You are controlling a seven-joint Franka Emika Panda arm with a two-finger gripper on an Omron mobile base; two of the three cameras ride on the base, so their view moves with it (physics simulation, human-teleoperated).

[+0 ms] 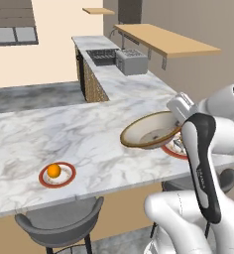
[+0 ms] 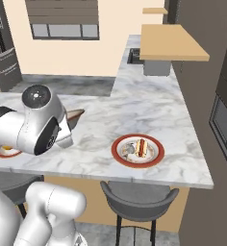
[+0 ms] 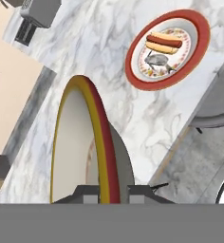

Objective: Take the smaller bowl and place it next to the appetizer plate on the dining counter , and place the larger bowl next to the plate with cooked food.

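Marble surface [image 1: 89, 144] runs under and ahead of the jaws. Larger bowl [image 1: 149, 130] is off the surface, tilted on edge, its rim clamped between the jaws [image 3: 107, 193] at their tips. Plate with cooked food [image 3: 167, 49] sits ahead of the jaws and off to one side, near the surface edge. Appetizer plate [image 1: 57, 174] is well away on the far side of the bowl. Step in hand, I'd say: carrying the larger bowl to the food plate. Next move needs levelling, lowering beside the plate without clipping its rim, then release. Smaller bowl's position: can't tell. Arm hides most of the bowl in the right base view.
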